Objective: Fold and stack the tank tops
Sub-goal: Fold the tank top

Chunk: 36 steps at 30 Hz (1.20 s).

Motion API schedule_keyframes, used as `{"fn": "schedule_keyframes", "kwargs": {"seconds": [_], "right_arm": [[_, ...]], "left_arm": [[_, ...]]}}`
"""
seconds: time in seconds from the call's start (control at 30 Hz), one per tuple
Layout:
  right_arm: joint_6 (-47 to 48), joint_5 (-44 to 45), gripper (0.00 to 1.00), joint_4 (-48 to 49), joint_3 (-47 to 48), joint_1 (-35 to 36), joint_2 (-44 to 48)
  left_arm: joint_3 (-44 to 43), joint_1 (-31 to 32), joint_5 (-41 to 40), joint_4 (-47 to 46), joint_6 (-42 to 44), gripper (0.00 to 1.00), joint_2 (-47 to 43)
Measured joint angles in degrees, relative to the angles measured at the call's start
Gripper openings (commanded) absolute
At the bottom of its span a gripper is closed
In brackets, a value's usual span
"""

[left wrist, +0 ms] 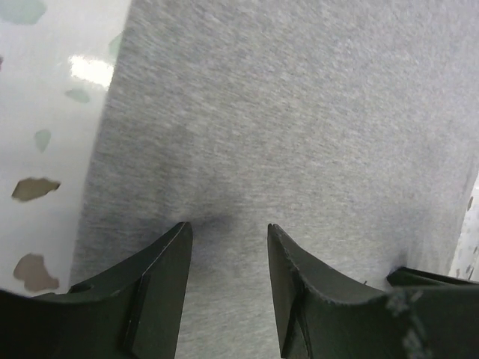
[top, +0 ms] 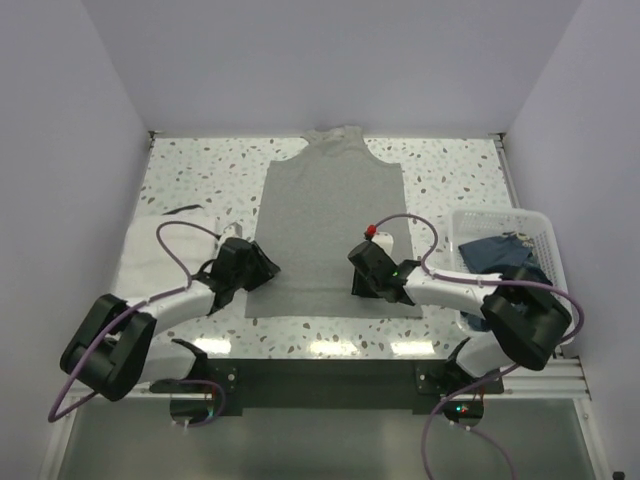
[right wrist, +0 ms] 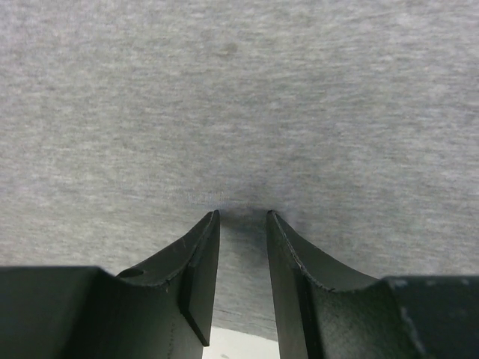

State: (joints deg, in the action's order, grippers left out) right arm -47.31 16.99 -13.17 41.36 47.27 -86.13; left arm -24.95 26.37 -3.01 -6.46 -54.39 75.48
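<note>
1. My left gripper has its fingers spread, tips resting on the grey tank top near its left edge.
2. My right gripper is barely parted, tips pressing the same shirt near its hem.
3. The shirt lies flat at the centre of the table, and the white tank top lies to its left.

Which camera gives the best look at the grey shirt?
The top external view: the grey tank top lies there whole, spread flat from neck to hem. Both wrist views show only a close-up patch of its knit.

matt heathered knit grey tank top, glossy speckled table.
</note>
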Motion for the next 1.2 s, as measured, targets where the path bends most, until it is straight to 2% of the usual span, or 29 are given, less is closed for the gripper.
{"fn": "schedule_keyframes", "kwargs": {"seconds": [0.17,0.3,0.5,0.63,0.73,0.83,0.93,1.07,1.2], "right_arm": [[-1.4,-0.63,0.36,1.16,-5.14,0.33,5.35],[-2.05,-1.77,0.36,-0.22,-8.59,0.55,10.1],[-2.16,-3.02,0.38,-7.87,-11.47,0.83,17.75],[-1.66,-3.06,0.38,-12.9,-10.32,0.83,19.82],[-1.31,-3.1,0.38,-15.1,-6.73,1.44,19.74],[-1.31,-2.58,0.38,-15.47,-0.92,4.55,17.73],[-1.4,-1.27,0.38,-15.13,7.54,11.54,11.72],[-1.4,0.39,0.37,-14.25,20.0,20.94,-1.05],[-1.01,1.64,0.36,-14.19,33.68,28.11,-15.39]], "left_arm": [[5.64,0.66,-0.42,-0.33,-4.42,0.49,-6.86],[7.32,2.58,-0.33,3.02,-6.19,0.5,-11.19],[8.02,4.48,1.01,10.88,-6.54,0.54,-17.53],[5.4,4.46,0.96,17.0,-5.46,0.58,-19.21],[-1.46,4.22,-1.16,21.66,-2.89,0.62,-18.75],[-11.32,0.37,-1.68,22.29,0.9,0.61,-14.93],[-21.81,-7.43,0.37,20.65,4.94,0.6,-6.38],[-33.53,-13.66,1.79,20.87,9.07,0.59,4.98],[-38.86,-17.22,4.39,22.29,11.72,0.59,8.94]]}}
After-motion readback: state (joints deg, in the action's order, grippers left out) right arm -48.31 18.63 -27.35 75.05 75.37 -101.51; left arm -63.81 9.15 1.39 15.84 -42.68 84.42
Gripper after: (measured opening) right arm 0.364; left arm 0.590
